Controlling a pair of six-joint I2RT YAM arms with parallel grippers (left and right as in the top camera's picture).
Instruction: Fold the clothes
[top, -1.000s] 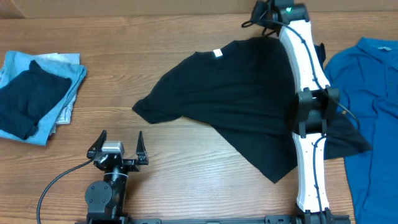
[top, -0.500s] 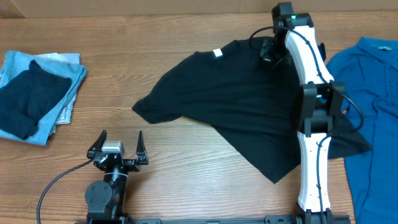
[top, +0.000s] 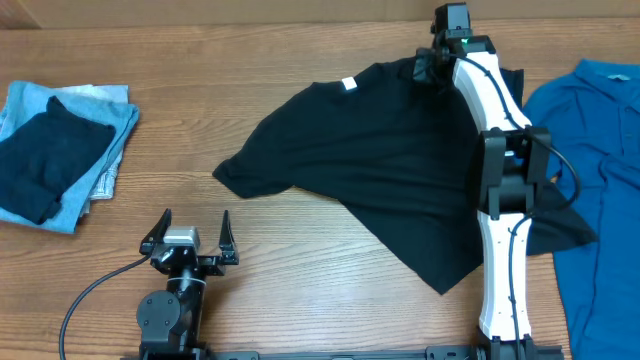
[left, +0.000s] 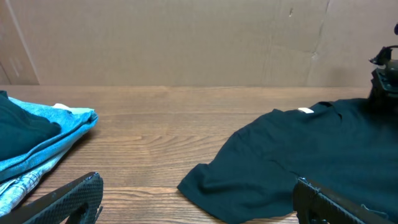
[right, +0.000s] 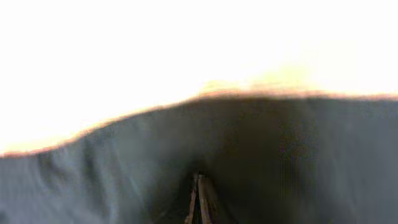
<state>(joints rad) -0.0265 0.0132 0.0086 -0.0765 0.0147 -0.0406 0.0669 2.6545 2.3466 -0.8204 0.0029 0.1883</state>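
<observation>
Overhead: black shirt (top: 380, 160) spread mid-table; right gripper (top: 430, 68) shut and empty at its far edge, fingertips hidden in fabric; blue shirt (top: 600, 150) cut off at right.
Left wrist: left gripper (left: 197, 190) spread wide, fingers (left: 68, 199) cropped, clear of the shirt.
Right wrist: dark fabric blurred, top washed out.

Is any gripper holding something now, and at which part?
The right gripper is shut and empty over the black shirt at its far edge; the open left gripper holds nothing.
</observation>
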